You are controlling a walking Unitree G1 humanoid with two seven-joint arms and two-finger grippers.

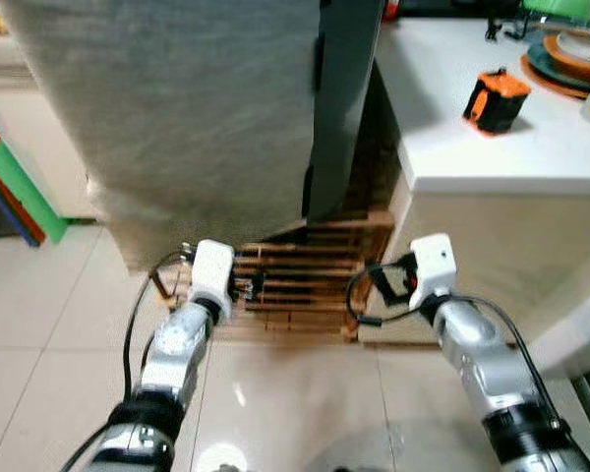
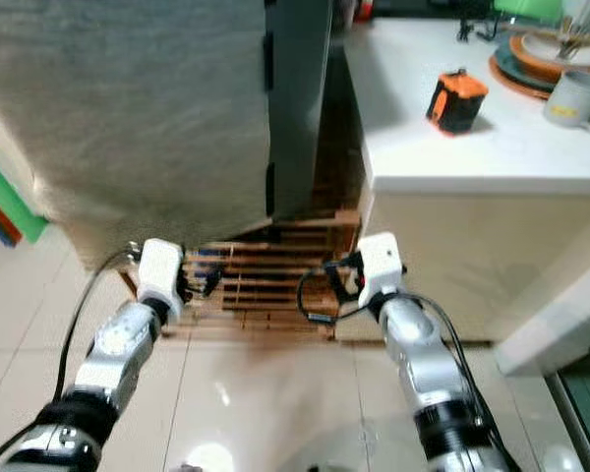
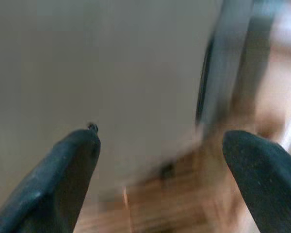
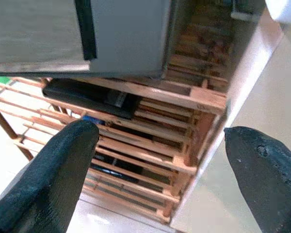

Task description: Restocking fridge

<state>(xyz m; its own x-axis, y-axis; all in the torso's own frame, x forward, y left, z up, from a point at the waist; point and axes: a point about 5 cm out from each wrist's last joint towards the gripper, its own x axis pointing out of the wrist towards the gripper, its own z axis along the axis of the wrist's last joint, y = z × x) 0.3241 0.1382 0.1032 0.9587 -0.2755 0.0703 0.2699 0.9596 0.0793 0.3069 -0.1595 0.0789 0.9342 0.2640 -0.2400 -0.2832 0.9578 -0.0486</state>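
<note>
a tall grey fridge (image 1: pixel 177 118) was seen straight ahead, its door shut and a dark vertical edge strip (image 1: pixel 339 108) running down its right side. it stood on a slatted wooden rack (image 1: pixel 305 275) set on the pale tiled floor (image 1: pixel 39 334). through the slats, in the right wrist view, a flat black object (image 4: pixel 87 97) was seen lying on an upper level of the rack, with something blue just beneath it; what these were could not be told.

the left gripper (image 3: pixel 160 160) was held low in front of the fridge's lower edge, its two black fingers (image 3: pixel 63 170) spread wide with nothing between them. the picture from that wrist was blurred, and only the grey door and the wood below could be made out. the right gripper (image 4: pixel 160 165) was held beside it, in front of the rack's right end, its fingers (image 4: pixel 58 170) likewise spread apart and empty. neither gripper was touching the fridge or the rack.

to the right of the fridge, a white counter (image 1: pixel 452 128) was seen. on it lay an orange and black object (image 1: pixel 495 98), well apart from the fridge. further back a stack of plates (image 2: pixel 546 59) was standing, with a pale mug (image 2: pixel 575 98) just in front of it. at the far left, a green and red panel (image 1: pixel 15 187) was leaning near the wall.
</note>
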